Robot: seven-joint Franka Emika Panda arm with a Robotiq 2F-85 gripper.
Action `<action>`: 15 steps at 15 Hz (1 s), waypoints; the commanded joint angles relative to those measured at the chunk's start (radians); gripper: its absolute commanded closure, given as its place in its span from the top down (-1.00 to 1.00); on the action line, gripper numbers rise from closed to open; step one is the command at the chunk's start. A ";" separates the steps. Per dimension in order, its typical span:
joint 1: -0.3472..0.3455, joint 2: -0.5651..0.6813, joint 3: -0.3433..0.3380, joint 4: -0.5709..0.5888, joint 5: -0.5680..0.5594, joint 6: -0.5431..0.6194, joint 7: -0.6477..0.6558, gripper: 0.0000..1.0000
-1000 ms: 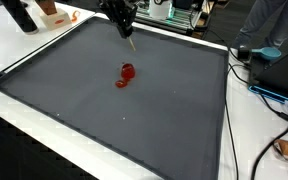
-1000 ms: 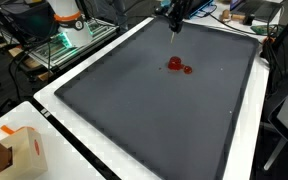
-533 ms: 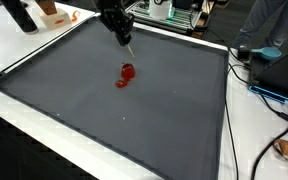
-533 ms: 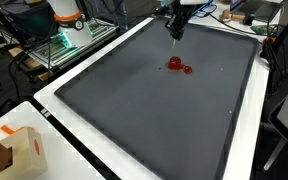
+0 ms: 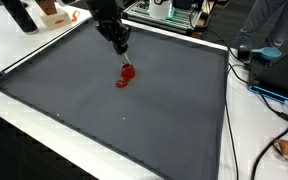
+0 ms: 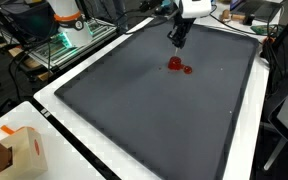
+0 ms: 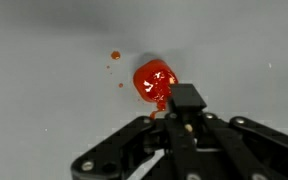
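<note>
A glossy red blob (image 7: 154, 82) lies on a large dark grey mat (image 5: 174, 120), with a smaller red smear (image 5: 121, 83) beside it and tiny red specks (image 7: 114, 55) nearby. The blob also shows in an exterior view (image 6: 174, 63). My gripper (image 7: 184, 103) is shut on a thin light tool whose end reaches the blob's edge. In both exterior views the gripper (image 5: 120, 44) (image 6: 176, 40) hangs tilted just above and behind the blob. What the tool is cannot be told.
The mat (image 6: 134, 110) lies on a white table. A cardboard box (image 6: 9, 150) stands at one corner. A white and orange machine (image 6: 66, 15), cables (image 5: 274, 95), a blue object (image 5: 264, 52) and boxes (image 5: 52, 12) ring the edges.
My gripper has come down and toward the red blob. The blob and smear have not moved.
</note>
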 commanded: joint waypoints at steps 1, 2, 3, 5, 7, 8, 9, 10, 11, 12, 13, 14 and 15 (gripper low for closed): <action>-0.023 0.041 0.017 0.027 0.026 0.005 -0.032 -0.94; -0.025 0.050 0.018 0.034 0.026 0.003 -0.033 -0.94; -0.026 0.059 0.018 0.041 0.026 0.001 -0.035 -0.94; -0.029 0.078 0.020 0.054 0.024 -0.001 -0.036 -0.94; -0.031 0.098 0.022 0.069 0.020 -0.005 -0.038 -0.94; -0.034 0.110 0.024 0.078 0.021 -0.014 -0.042 -0.94; -0.037 0.120 0.027 0.088 0.024 -0.028 -0.047 -0.94; -0.038 0.132 0.027 0.097 0.022 -0.037 -0.048 -0.94; -0.042 0.144 0.030 0.109 0.026 -0.058 -0.053 -0.94; -0.047 0.155 0.034 0.120 0.031 -0.076 -0.057 -0.94; -0.052 0.166 0.038 0.131 0.037 -0.094 -0.064 -0.94; -0.058 0.177 0.042 0.144 0.045 -0.115 -0.070 -0.94; -0.063 0.188 0.044 0.156 0.052 -0.135 -0.075 -0.94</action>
